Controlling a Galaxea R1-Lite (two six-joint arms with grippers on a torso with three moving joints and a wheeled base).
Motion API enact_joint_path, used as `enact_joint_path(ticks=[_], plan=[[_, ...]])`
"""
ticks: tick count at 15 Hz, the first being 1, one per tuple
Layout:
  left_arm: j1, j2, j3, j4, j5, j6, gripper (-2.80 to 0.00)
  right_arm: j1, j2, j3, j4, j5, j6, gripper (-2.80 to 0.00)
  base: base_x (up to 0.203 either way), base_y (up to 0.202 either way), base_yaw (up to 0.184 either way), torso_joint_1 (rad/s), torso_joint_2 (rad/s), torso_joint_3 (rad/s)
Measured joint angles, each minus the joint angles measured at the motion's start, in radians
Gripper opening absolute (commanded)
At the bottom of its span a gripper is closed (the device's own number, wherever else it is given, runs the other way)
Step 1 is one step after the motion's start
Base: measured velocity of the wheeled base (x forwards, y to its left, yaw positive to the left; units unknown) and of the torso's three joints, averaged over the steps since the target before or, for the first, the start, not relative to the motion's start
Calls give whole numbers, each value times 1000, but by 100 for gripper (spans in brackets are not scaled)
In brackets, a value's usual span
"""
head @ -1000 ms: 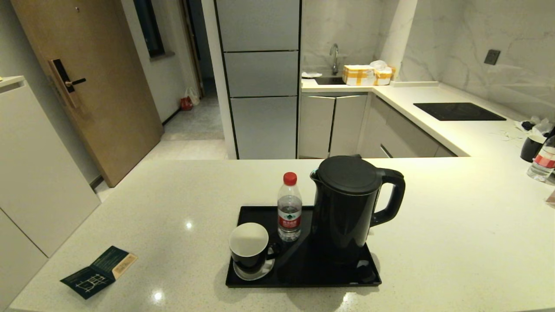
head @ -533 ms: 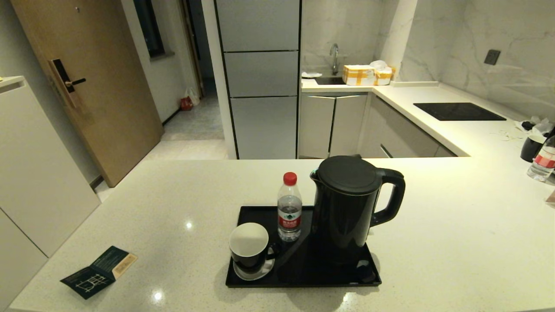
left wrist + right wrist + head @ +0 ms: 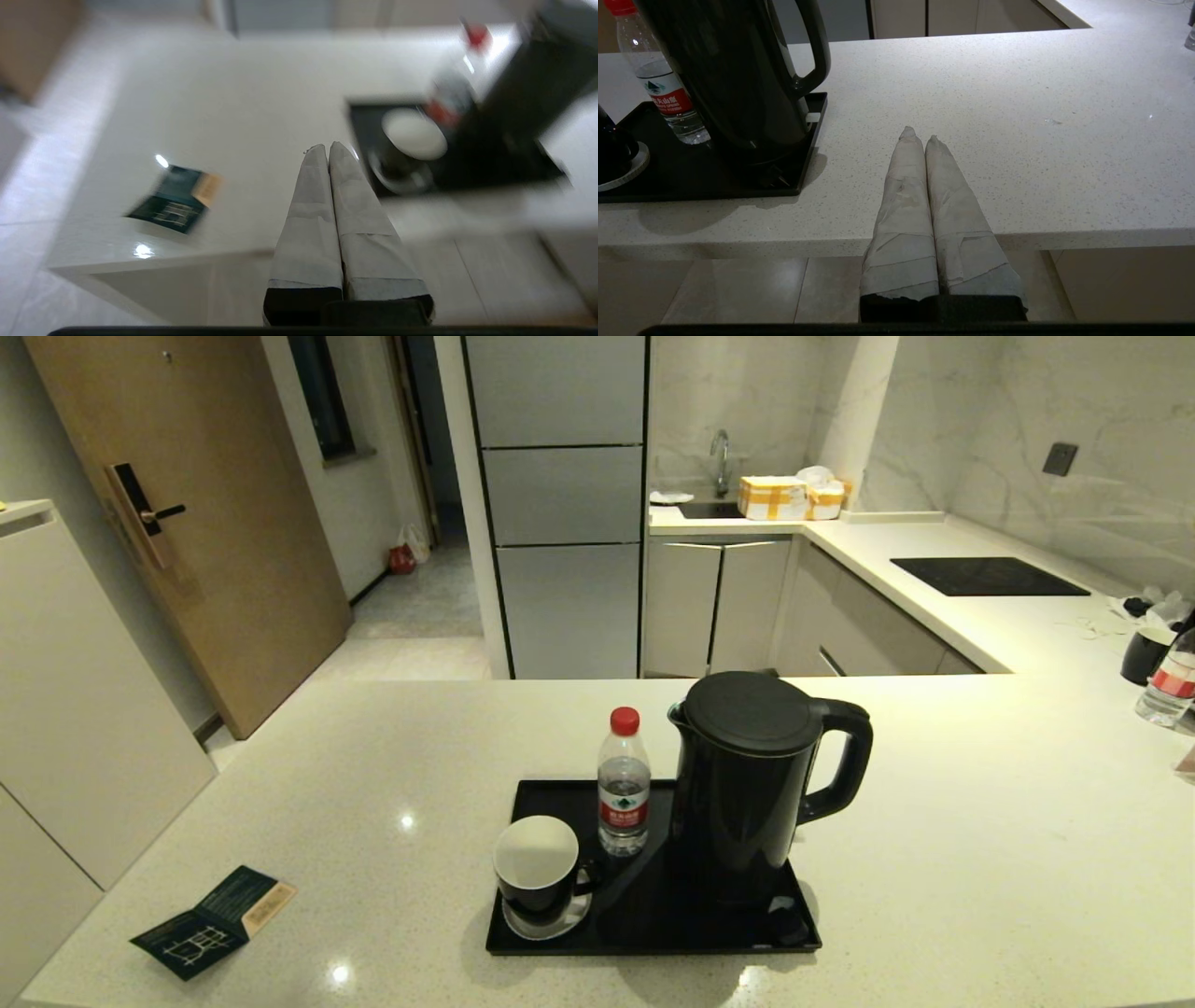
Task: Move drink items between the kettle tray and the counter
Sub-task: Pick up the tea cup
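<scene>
On the cream counter (image 3: 980,859) lies the glossy black kettle tray (image 3: 653,933). It carries the tall black kettle (image 3: 752,775), the clear bottle with red cap (image 3: 624,782) and the white-lined black mug (image 3: 537,868) on its white saucer (image 3: 551,922). Neither arm shows in the head view. My left gripper (image 3: 328,148) is shut and empty, held off the counter's near edge, left of the tray (image 3: 364,121) and mug (image 3: 413,135). My right gripper (image 3: 920,135) is shut and empty over the near edge, to the right of the kettle (image 3: 733,74), bottle (image 3: 663,88) and tray (image 3: 810,140).
A dark green leaflet (image 3: 213,921) lies at the counter's front left. A second mug (image 3: 1146,655) and bottle (image 3: 1169,689) stand at the far right. The hob panel (image 3: 988,576) is set in the back worktop, with boxes (image 3: 789,497) by the sink.
</scene>
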Motion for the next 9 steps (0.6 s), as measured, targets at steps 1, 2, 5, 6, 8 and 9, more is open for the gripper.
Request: enact_joint_path(ticks=[1, 2, 5, 6, 8, 9], plan=[[-11, 66, -31, 31, -52, 28, -280, 0, 0, 0, 0, 0, 0, -280, 0, 0, 0, 0, 0, 0], [-21, 111, -26, 25, -108, 60, -280, 0, 0, 0, 0, 0, 0, -280, 0, 0, 0, 0, 0, 0], [-41, 225, 171, -79, -309, 153, -280, 0, 0, 0, 0, 0, 0, -280, 0, 0, 0, 0, 0, 0], [-44, 282, 226, -129, -362, 180, -280, 0, 0, 0, 0, 0, 0, -280, 0, 0, 0, 0, 0, 0], [-48, 437, 303, -279, -428, 247, -280, 1, 0, 0, 0, 0, 0, -280, 0, 0, 0, 0, 0, 0], [-49, 523, 336, -371, -441, 276, -280, 1, 0, 0, 0, 1, 0, -280, 0, 0, 0, 0, 0, 0]])
